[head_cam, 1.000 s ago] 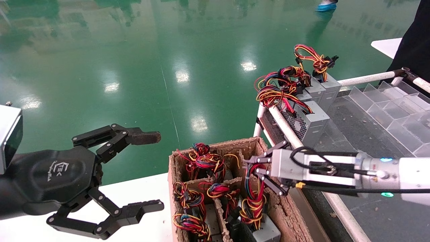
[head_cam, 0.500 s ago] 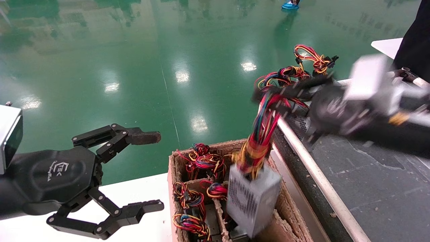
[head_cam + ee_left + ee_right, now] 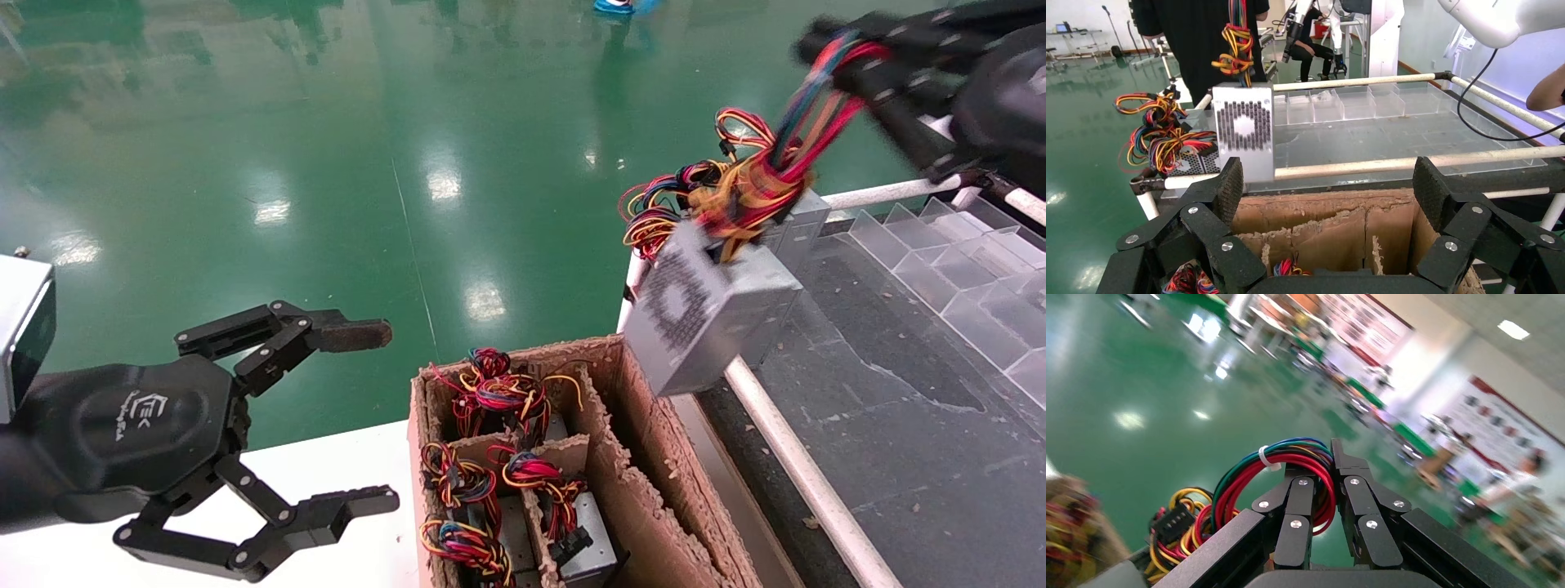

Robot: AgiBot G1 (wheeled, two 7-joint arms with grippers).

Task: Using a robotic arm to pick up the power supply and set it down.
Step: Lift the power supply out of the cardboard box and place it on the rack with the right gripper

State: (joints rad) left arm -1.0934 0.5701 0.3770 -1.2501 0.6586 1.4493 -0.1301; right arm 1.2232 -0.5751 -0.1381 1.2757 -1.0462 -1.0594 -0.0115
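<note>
The power supply (image 3: 703,314), a grey metal box with a perforated vent face, hangs tilted in the air above the rack's near corner. It dangles from its bundle of red, blue and yellow wires (image 3: 764,175). The robotic arm's right gripper (image 3: 850,53) is high at the top right, shut on that wire bundle. The right wrist view shows the wires (image 3: 1248,471) looped round one finger and pinched inside the right gripper (image 3: 1324,462). From the left wrist view the power supply (image 3: 1243,138) hangs before the rack. My left gripper (image 3: 372,416) stays open at the left, holding nothing.
A brown cardboard box (image 3: 629,425) with dividers holds several wired units. Below the hanging unit, more power supplies (image 3: 805,216) stand on the dark rack with white pipes (image 3: 784,457) and clear dividers (image 3: 948,269). A person in black (image 3: 1199,37) stands behind the rack.
The right gripper has risen and swung right with the wires, lifting the power supply out of the cardboard box to above the rack's corner. The left arm has not moved.
</note>
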